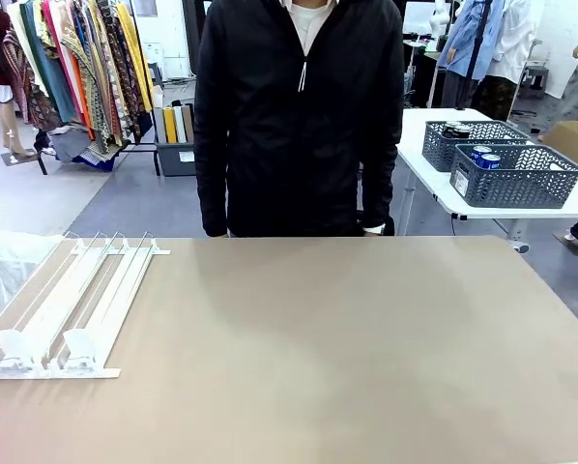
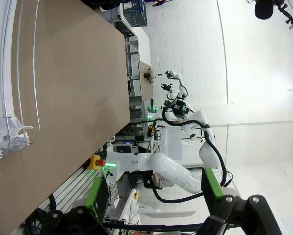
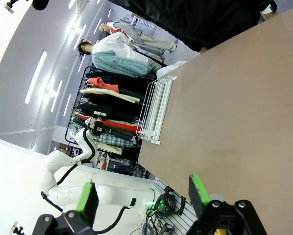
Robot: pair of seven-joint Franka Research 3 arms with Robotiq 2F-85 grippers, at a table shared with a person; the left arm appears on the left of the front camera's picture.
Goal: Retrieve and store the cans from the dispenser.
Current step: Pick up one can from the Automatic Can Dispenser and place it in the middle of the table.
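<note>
One white rack point(image 1: 72, 304) lies on the brown table point(image 1: 347, 348), with two clear end stops point(image 1: 76, 345) at its near end and no cans in its lanes. Two grey lattice baskets point(image 1: 516, 179) sit on one white side table point(image 1: 434, 159) behind; two blue cans point(image 1: 482, 156) show in the nearer basket, and dark cans in the farther one are too small to count. One person point(image 1: 299, 116) stands at the far side.

Open room: bare table point(image 1: 347, 358) across centre and right of frame.
Obstacle: dispenser point(image 1: 67, 304) at left edge.
Far edge: person point(image 1: 299, 116) standing top centre.
</note>
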